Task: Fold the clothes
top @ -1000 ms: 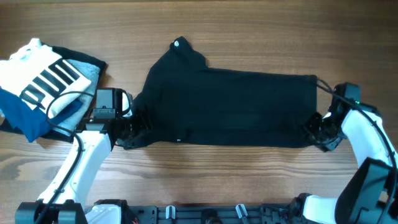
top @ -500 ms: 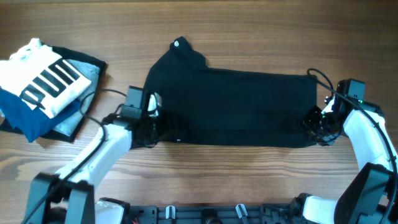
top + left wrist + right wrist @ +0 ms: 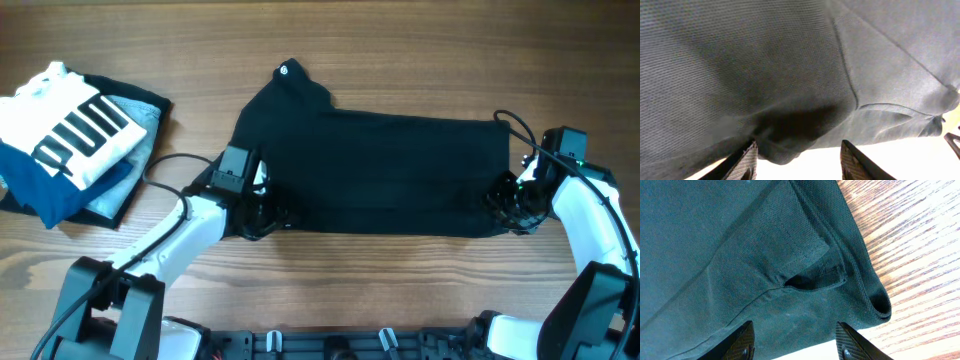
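shirt: black T-shirt (image 3: 380, 175) lies folded in half lengthwise mid-counter (image 3: 400, 50), long way across, white round logo (image 3: 284, 70) at its far left corner
left end effector: (image 3: 262, 212) over the shirt's near left hem; wrist view shows the fingers spread wide, nothing pinched, a bulge of dark fabric sagging between them (image 3: 799, 145)
right end effector: (image 3: 505, 208) at the shirt's near right corner; fingers spread, not clamped, hem and side slit lying between them (image 3: 794, 327)
change: left arm now sits further in over the shirt than a second ago, when it was at the shirt's left edge; right arm nudged in slightly, then no shift; shirt outline same
meaning: looks like both ends are lined up on the near hem for a pinch; one lengthwise fold already made, task early
next: probably close on both near corners and carry the hem toward the shirt's far edge
risk: soft knit, may grab one layer only or bunch
other: white striped garment (image 3: 75, 125) on folded blue one (image 3: 40, 190), well left of the shirt, not involved
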{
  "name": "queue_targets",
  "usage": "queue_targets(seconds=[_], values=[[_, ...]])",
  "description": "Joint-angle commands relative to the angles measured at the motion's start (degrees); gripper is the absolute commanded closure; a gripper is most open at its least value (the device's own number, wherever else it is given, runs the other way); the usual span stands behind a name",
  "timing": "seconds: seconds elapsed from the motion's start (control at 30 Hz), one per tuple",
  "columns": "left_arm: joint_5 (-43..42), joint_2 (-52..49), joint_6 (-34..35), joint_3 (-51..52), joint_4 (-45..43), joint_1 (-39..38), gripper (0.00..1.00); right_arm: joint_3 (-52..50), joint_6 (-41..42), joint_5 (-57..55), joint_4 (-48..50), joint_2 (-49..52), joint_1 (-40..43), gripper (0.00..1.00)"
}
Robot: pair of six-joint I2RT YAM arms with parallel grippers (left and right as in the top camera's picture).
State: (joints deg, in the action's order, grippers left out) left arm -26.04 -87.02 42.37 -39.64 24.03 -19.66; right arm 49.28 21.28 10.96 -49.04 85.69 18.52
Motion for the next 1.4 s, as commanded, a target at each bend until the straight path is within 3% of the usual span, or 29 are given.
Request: queue_targets(seconds=[0.0, 0.17, 0.43, 0.53, 0.67, 0.73, 0.77, 0.83, 0.93, 1.07, 1.23, 1.37], values=[[4.0, -0.4, -0.8, 0.3, -1.1, -2.0, 0.47, 0.9, -0.7, 1.0, 0.0, -0.6, -0.1, 0.48], [6.5, -0.3, -19.9, -4.9, 3.1, -3.0, 0.45, 0.9, -0.7, 1.0, 0.0, -0.6, -0.1, 0.48], [10.4, -0.4, -36.0, -5.2, 5.5, -5.1, 0.53, 0.9, -0.3, 1.0, 0.3, -0.6, -0.1, 0.47], [14.7, -0.8, -36.2, -5.2, 4.4, -8.0, 0.45, 0.9, -0.3, 1.0, 0.2, -0.6, -0.1, 0.47], [19.1, -3.2, -36.2, -5.2, 3.4, -10.5, 0.47, 0.9, -0.3, 1.0, 0.1, -0.6, -0.1, 0.47], [20.0, -5.0, -36.2, -5.2, 3.2, -10.5, 0.57, 0.9, -0.3, 1.0, 0.1, -0.6, -0.1, 0.47], [20.0, -5.7, -36.2, -5.2, 3.1, -10.5, 0.74, 0.9, -0.3, 1.0, 0.1, -0.6, -0.1, 0.47], [20.2, -5.6, -36.0, -5.3, 3.0, -10.5, 0.95, 0.9, -0.3, 1.0, 0.1, -0.6, -0.1, 0.47], [21.4, -3.4, -36.0, -8.2, 3.7, -10.4, 0.96, 0.9, -0.3, 1.0, 0.2, -0.6, -0.1, 0.48], [21.7, -0.6, -35.9, -11.1, 3.9, -10.4, 0.96, 0.9, -2.2, 3.6, -0.5, -0.6, -0.1, 0.61], [21.6, -0.8, -35.5, -11.1, 7.6, -10.4, 0.96, 0.9, -3.1, 4.2, -0.5, -0.6, -0.1, 0.48], [21.6, -0.8, -35.5, -11.1, 8.3, -10.4, 0.96, 0.9, -2.8, 4.1, 0.6, -0.5, -0.1, 0.46]])
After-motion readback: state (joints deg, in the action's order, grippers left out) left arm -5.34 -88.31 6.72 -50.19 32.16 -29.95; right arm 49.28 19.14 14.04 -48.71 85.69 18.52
